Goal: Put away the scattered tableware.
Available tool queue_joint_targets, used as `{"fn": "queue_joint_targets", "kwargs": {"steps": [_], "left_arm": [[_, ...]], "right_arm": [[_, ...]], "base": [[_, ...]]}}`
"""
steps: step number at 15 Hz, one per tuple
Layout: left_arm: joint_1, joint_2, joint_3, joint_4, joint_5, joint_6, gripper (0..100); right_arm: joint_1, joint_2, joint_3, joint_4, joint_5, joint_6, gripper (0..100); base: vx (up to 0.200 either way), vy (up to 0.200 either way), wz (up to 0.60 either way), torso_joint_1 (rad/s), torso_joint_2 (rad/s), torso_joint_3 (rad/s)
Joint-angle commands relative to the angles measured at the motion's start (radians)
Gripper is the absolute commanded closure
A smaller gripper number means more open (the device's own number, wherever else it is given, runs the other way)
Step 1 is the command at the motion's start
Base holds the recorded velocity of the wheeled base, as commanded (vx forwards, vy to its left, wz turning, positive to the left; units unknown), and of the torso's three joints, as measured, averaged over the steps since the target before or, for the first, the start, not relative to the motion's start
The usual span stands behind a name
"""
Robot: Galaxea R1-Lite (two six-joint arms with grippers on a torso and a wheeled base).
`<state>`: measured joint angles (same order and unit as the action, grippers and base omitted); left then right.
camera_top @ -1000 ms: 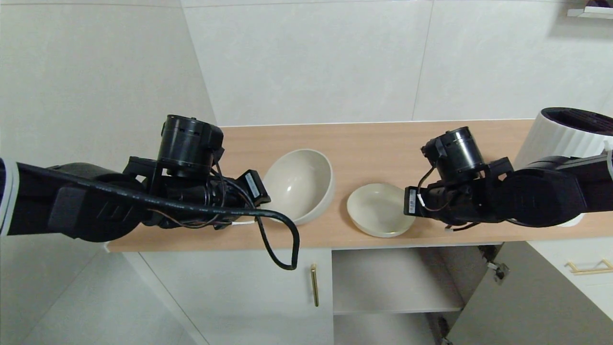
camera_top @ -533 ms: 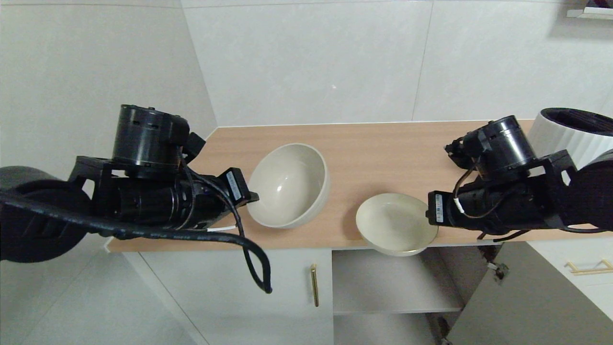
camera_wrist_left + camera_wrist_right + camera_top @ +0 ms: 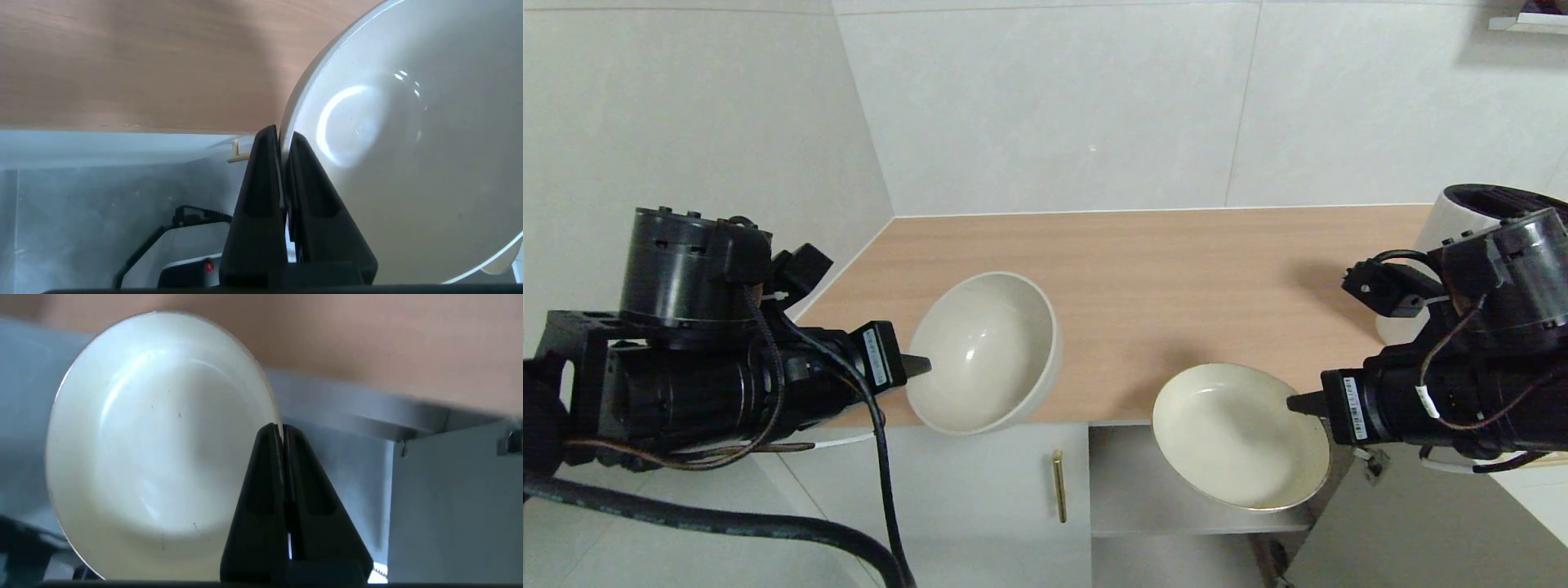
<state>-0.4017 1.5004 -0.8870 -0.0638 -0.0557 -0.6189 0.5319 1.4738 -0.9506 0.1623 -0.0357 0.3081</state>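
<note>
Since the earlier frames we see both arms pulled back from over the counter and spread outward, carrying their loads toward the front edge. The left gripper [image 3: 920, 365] [image 3: 279, 137] has its jaws pressed together on the rim of the deep cream glazed bowl [image 3: 980, 351] [image 3: 409, 122], one finger inside the wall and one outside. The bowl extends away from the fingertips, tilted with its opening facing up and toward us, and its lower side overhangs the front edge of the light wooden countertop [image 3: 1176, 269]. The right gripper [image 3: 1294, 402] [image 3: 282, 434] is likewise clamped on the thin rim of the shallow cream glazed plate [image 3: 1233, 437] [image 3: 155, 441]. The plate spreads out beyond the jaw tips, toward the other arm, tilted with its hollow face up. It now hangs off the counter, in front of the open white cabinet compartment [image 3: 1135, 482] below the jaws. Between the two grippers and lower down, a gold bar handle [image 3: 1058, 486] stands upright on the closed door. Behind the right gripper's wrist a white ribbed cylinder [image 3: 1462, 216] with a dark top sits on the counter.
</note>
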Motion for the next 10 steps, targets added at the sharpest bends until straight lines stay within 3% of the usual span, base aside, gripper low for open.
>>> {"fn": "queue_joint_targets", "kwargs": {"steps": [1,3,7,10], "left_arm": [[-0.002,-0.008,0.003,-0.001,-0.001,0.001,100],[-0.003,-0.009,0.003,0.001,-0.001,0.001,100],[-0.012,-0.008,0.003,0.001,-0.001,0.002,100],[-0.012,-0.009,0.005,0.001,0.001,0.021,100]], "right_arm": [[0.000,-0.007,0.021,0.000,-0.001,0.000,100],[0.000,-0.009,0.021,0.000,-0.001,0.000,100],[0.002,-0.001,0.023,-0.014,-0.003,0.000,100],[0.002,0.005,0.023,-0.027,-0.007,0.000,100]], "base": [[0.000,0.000,0.00,0.000,0.00,0.000],[0.000,0.000,0.00,0.000,0.00,0.000],[-0.200,0.000,0.00,0.007,0.00,0.001],[0.000,0.000,0.00,0.000,0.00,0.000]]}}
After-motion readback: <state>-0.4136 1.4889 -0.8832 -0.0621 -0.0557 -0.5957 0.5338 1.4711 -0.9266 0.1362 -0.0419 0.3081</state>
